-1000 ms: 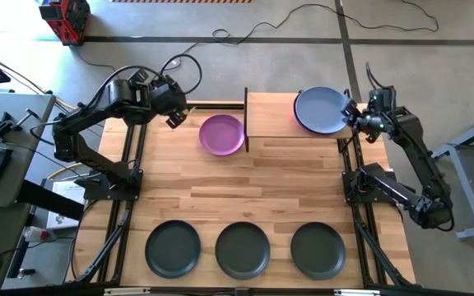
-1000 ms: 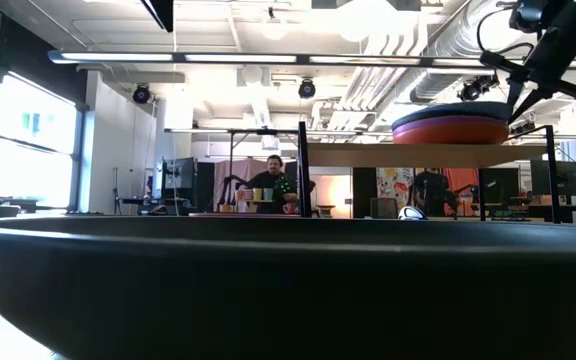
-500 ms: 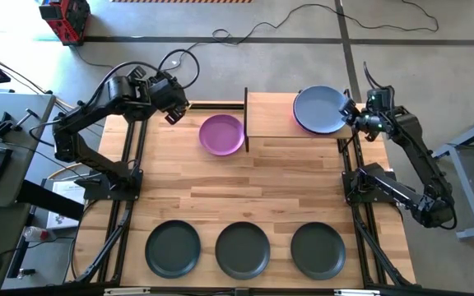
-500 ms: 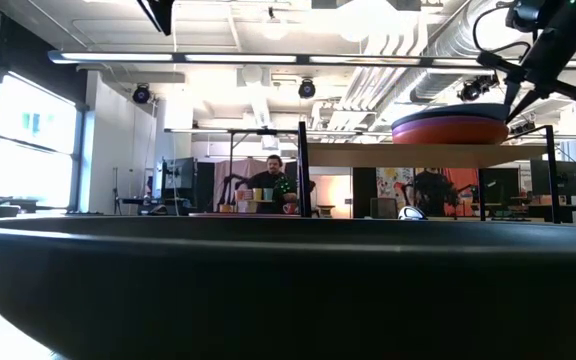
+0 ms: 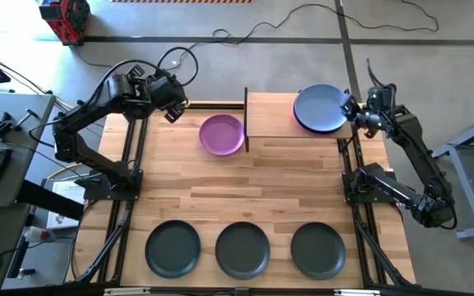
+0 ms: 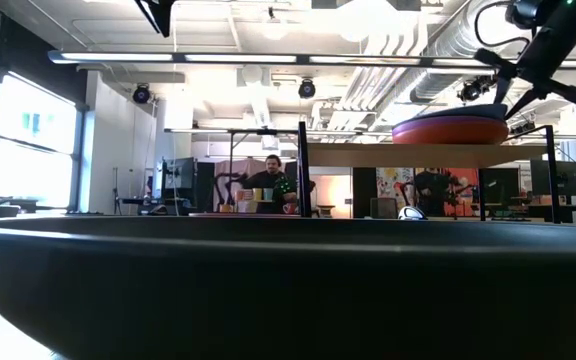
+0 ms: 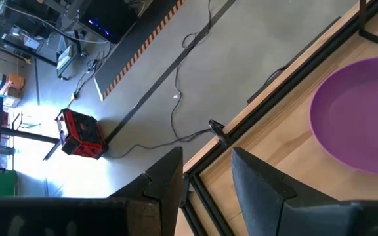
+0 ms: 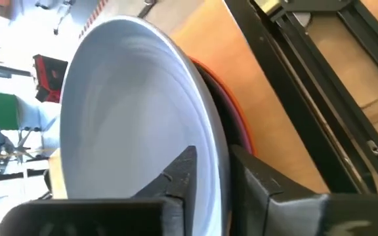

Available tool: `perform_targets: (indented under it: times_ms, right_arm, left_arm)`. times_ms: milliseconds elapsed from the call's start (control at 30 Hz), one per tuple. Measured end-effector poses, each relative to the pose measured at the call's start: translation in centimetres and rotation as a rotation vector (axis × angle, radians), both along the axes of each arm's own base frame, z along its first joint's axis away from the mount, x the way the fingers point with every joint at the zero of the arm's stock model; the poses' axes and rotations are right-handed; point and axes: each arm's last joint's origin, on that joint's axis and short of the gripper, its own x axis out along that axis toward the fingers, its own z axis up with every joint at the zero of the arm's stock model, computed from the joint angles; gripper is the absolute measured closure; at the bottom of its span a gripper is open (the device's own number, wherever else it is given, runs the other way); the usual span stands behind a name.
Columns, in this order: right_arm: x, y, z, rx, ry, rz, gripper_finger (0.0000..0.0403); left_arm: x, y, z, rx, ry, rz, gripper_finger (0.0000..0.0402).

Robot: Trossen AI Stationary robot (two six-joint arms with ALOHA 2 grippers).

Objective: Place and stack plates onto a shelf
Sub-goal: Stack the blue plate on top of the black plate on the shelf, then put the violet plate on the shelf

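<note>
The shelf stands at the table's far right. On it lies a stack of plates with a pale blue-grey plate on top and an orange-red one under it. My right gripper is open at the top plate's right rim, one finger on either side of it. A purple plate rests flat on the tabletop left of the shelf. My left gripper hovers open and empty over the table's far left corner, left of the purple plate. My right gripper comes slanting down from the table's right side. One finger is over the pale blue-grey plate's inner face and the other is outside its rim. Whether either finger touches the rim, I cannot tell. The plate lies on the stack.
Three dark plates lie in a row along the near edge; one fills the low view's foreground. A black upright rod marks the shelf's left end. Bare planks lie mid-table. A person sits far behind.
The pale blue-grey plate is now tilted on the stack, its right side raised. My right gripper has stayed at its right rim.
</note>
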Motion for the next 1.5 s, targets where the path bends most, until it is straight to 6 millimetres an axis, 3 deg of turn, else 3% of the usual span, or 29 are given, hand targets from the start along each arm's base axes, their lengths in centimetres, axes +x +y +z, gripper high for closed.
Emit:
perform_targets:
  times_ms: [300,800,1500]
  right_arm:
    - [0.0,0.3,0.2,-0.005,-0.032,0.036,0.0311]
    - [-0.7,2.6,0.5,-0.008,-0.05,0.019,0.0311]
    - [-0.9,3.2,0.7,-0.042,-0.048,0.045,0.0311]
  left_arm:
    - [0.0,0.0,0.0,0.0,0.0,0.0,0.0282]
    - [0.0,0.0,0.0,0.0,-0.001,0.001,0.0282]
    - [0.0,0.0,0.0,-0.007,-0.011,0.002,0.0282]
